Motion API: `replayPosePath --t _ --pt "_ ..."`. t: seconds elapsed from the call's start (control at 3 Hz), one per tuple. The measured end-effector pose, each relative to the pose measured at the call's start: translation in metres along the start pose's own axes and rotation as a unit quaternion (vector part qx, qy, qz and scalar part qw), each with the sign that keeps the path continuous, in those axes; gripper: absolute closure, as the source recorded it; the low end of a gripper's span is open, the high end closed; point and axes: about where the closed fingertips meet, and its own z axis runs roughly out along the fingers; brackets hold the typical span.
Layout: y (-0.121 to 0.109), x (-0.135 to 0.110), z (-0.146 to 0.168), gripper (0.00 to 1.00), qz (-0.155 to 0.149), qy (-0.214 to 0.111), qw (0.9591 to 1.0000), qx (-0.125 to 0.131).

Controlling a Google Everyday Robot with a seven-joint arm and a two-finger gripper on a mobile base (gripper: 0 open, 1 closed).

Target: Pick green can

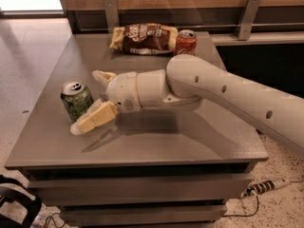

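The green can (75, 100) is shown upright near the left edge of the grey surface (156, 144). The end effector (86, 101) is positioned just to its right, with fingers spread wide and nothing gripped. One finger is seen just right of the can's top and the other in front, at its base; contact cannot be told. A chip bag (145, 38) and a red can (185, 42) are set at the far edge.

A brown snack bag (142, 38) lies at the far edge of the grey worktop (190, 137), a red can (185, 42) just right of it. The hand (88, 100) hangs over the worktop's near left.
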Motion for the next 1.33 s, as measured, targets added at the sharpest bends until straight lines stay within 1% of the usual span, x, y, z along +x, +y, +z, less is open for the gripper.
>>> replayPosePath --t 0.33,0.67,1.33 --pt "-0.0003 -0.0008 0.0114 0.00 -0.001 -0.017 0.9998 -0.012" --pt "0.0005 -0.0014 0.0135 0.12 -0.002 -0.019 0.9997 -0.014" --pt "0.0033 -0.0032 0.0172 0.59 -0.003 -0.019 0.9996 -0.019"
